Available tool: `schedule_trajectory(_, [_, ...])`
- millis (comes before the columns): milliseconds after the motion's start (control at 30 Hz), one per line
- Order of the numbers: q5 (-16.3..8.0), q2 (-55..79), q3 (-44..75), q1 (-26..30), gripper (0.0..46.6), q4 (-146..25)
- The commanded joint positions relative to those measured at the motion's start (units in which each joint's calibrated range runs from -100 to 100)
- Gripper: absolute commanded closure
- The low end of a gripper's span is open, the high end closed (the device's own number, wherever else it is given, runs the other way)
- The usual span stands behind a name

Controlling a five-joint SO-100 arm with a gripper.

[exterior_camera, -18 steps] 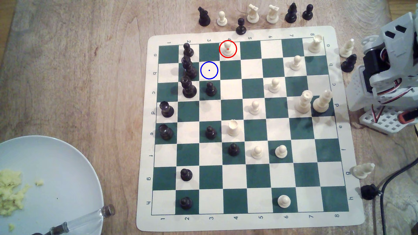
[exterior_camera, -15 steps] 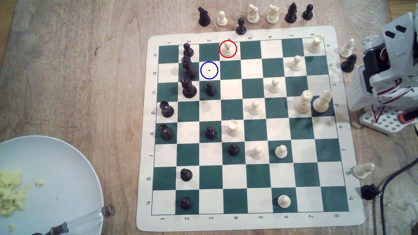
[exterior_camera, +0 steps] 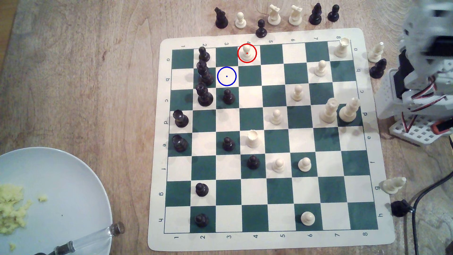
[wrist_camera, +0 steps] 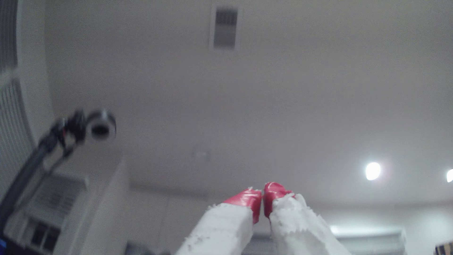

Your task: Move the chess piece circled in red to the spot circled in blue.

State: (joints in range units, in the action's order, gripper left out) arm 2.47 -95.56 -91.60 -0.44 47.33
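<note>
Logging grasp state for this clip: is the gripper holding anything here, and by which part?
Nothing is held. The gripper has its red-tipped fingers closed together on nothing, aimed at the ceiling. The small cream-white plastic pawn circled in red stands untouched on its square.

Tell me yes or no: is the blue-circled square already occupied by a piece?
No: the blue-circled square is bare in the exterior view, and the red-circled pawn stands on its own square diagonally beside it.

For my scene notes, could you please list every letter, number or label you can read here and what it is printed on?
"1" to "8": bottom border of the chess mat, repeated along its top border.
"a" to "h": its side borders, turned sideways.
Nothing is readable on the pieces, the plate or in the blurred wrist view.
</note>
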Motion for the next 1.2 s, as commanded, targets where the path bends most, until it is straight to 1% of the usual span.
schedule_trajectory(0, [-0.2,-0.2,7.0,-2.9,46.4,-29.1])
schedule_trajectory(233, [-0.2,-0.2,13.3,-6.4,46.4,-55.6])
schedule_trajectory(433, [-0.3,0.9,16.0,-7.7,46.4,-66.2])
schedule_trajectory(500, [-0.3,2.9,16.4,-8.2,46.4,-66.8])
schedule_trajectory(533, [-0.3,5.5,17.7,-9.6,46.4,-67.6])
schedule_trajectory(633, [-0.3,9.1,20.7,-11.0,46.4,-72.2])
schedule_trajectory(667, [-2.8,11.3,21.7,-11.6,46.4,-74.1])
schedule_trajectory(700, [-3.8,12.1,21.7,-11.8,46.0,-74.6])
schedule_trajectory(733, [-3.8,13.0,22.1,-11.9,43.8,-76.4])
schedule_trajectory(767, [-3.8,13.9,22.4,-12.1,43.4,-77.8])
schedule_trajectory(867, [-3.8,20.4,26.7,-12.1,44.6,-82.3])
schedule_trajectory(933, [-5.2,25.9,31.2,-11.9,45.2,-84.7])
schedule_trajectory(967, [-6.6,29.8,34.0,-11.8,44.7,-85.5])
schedule_trajectory(1000, [-7.0,31.2,34.8,-11.7,44.5,-85.3])
schedule_trajectory(1067, [-7.8,33.7,35.3,-11.7,43.2,-84.3])
schedule_trajectory(1100, [-8.4,35.7,35.4,-11.9,41.5,-83.2])
schedule_trajectory(1167, [-9.7,39.1,38.0,-12.7,40.6,-83.7])
